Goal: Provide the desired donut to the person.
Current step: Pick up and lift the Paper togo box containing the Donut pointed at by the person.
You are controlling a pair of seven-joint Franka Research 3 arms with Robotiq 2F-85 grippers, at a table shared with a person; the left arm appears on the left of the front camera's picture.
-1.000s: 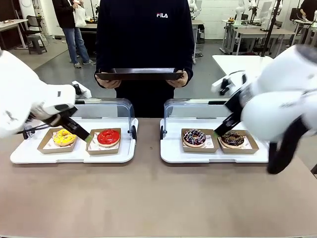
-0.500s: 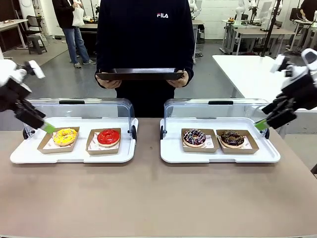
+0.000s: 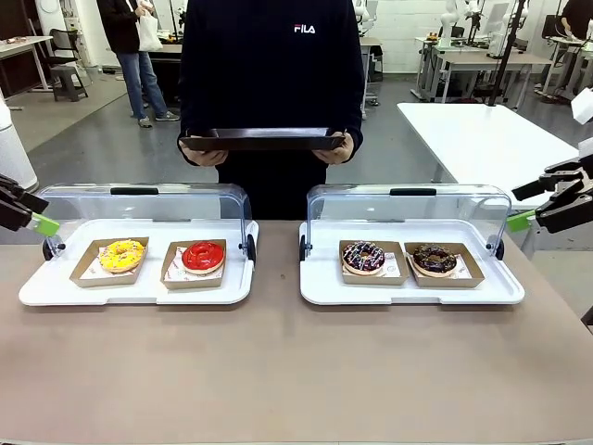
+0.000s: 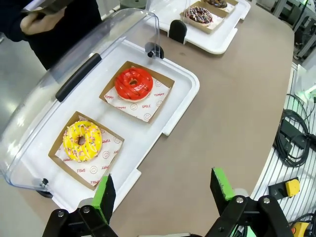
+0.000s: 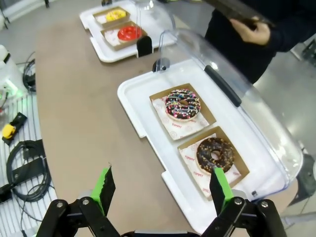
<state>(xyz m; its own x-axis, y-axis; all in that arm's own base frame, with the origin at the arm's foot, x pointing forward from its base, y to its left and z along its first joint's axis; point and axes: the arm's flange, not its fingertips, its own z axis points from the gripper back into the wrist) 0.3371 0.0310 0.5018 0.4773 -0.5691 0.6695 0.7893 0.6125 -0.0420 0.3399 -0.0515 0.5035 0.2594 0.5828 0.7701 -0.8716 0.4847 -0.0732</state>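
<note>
On the brown table, two white trays under raised clear lids hold boxed donuts: a yellow donut, red donut, sprinkled chocolate donut and dark donut, perhaps nut-topped. The left gripper and right gripper hang spread wide, empty, at the table's ends. The person holds a black tray.

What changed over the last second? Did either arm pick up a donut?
Both arms drew back outward: the left gripper from beside the yellow donut to the left table edge, the right gripper from beside the chocolate donut to the right edge. Both are open and empty. Every donut, the lids and the person's tray stayed put.
</note>
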